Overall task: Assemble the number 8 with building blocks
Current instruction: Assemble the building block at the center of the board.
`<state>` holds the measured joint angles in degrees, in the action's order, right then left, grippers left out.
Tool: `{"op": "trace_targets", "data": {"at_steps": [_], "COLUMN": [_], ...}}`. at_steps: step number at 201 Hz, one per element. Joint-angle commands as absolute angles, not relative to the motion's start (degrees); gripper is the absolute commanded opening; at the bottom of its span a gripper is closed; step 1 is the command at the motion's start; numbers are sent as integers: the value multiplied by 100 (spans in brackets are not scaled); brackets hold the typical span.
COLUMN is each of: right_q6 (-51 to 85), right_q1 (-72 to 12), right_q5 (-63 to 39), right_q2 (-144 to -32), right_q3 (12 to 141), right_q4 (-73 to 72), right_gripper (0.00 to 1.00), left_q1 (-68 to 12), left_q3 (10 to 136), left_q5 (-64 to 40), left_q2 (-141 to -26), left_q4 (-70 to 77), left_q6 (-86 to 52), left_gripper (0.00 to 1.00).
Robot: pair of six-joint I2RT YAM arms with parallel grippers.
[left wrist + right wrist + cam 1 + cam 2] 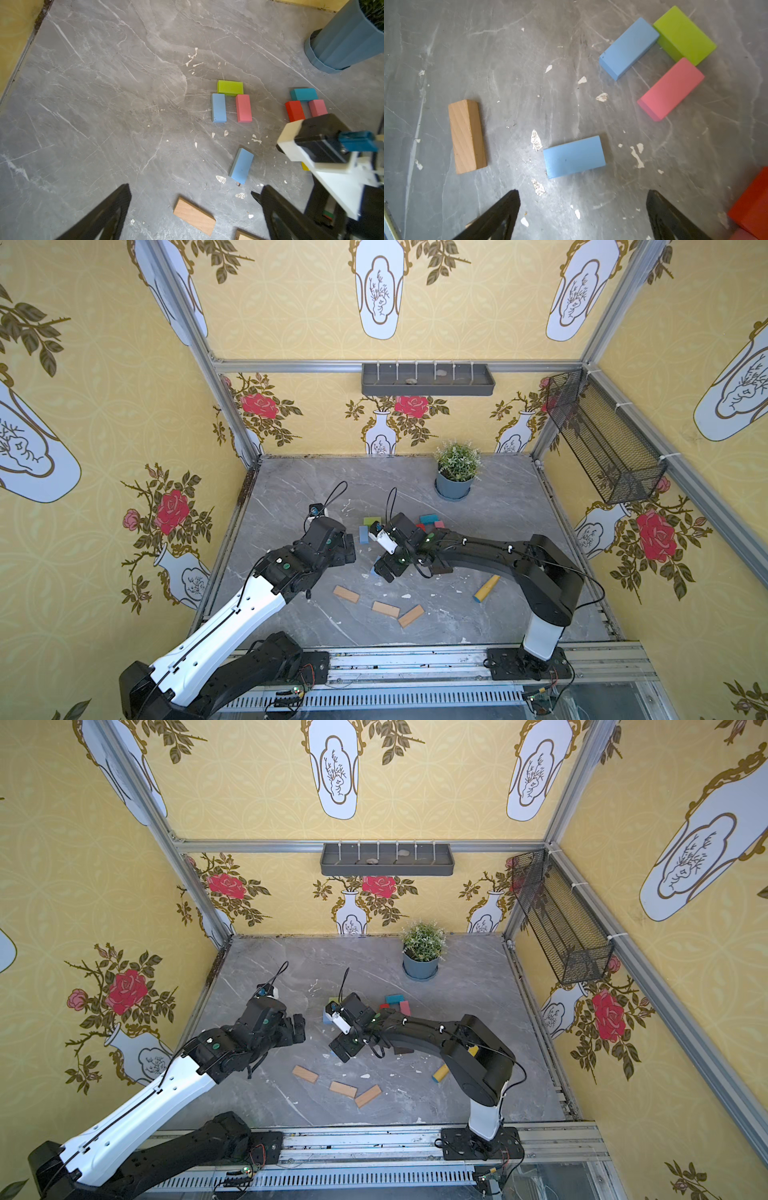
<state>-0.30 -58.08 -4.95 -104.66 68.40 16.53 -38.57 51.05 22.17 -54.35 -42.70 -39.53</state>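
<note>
**Pincers.** The left pincer [194,188] is released, with its jaws spread wide and nothing between them. It hovers over the worktop [104,104] on the left-edge side of the blocks. The right pincer [583,192] is also released and empty. It is poised just short of a loose light blue block [574,156] near the worktop's centre.

**Progress (judged): early.**
- The first number 8 [230,91] has three blocks: a green block [230,88] on top, with a light blue upright [218,107] and a pink upright [243,108] below it. They form an open arch.
- The second number 8 [304,95] lies toward the right edge. It shows a teal block [304,94], a red block [294,110] and a second pink block [317,107]. Its lower part is hidden by the right arm.
- Three tan wood blocks [385,609] lie unused near the front edge.

**Containers.**
- The plant pot [454,489] near the rear edge holds a plant.
- The grey wall tray [428,390] holds what look like two small stones.
- The black wire basket [602,439] shows no contents.
</note>
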Motion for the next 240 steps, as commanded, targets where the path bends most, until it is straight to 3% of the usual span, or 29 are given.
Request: {"op": "trace_targets", "data": {"at_steps": [1, 91, 123, 216, 240], "right_q6": [-196, -615, -696, 6, 898], "right_q1": [-5865, -5960, -5960, -6021, -6014], "right_q5": [-554, -364, -437, -284, -20], "right_q2": [-10763, -11615, -11735, -11869, -11971], "right_q3": [7098, 7757, 7816, 8029, 8320], "right_q4": [1844, 2144, 2179, 2582, 2944], "right_gripper": [98, 100, 96, 51, 47], "left_q1": [-3832, -3823, -3823, -3822, -3823], "left_q3": [4996, 4931, 4914, 4913, 4921], "left_q5": [2329, 2226, 2234, 2293, 2425], "left_q2": [-5272, -5317, -5309, -5318, -5266], "left_q4": [-4332, -4325, -4342, -4364, -4427], "left_q6": [-4090, -4044, -4025, -4017, -4106], "left_gripper": [100, 100, 100, 100, 100]}}
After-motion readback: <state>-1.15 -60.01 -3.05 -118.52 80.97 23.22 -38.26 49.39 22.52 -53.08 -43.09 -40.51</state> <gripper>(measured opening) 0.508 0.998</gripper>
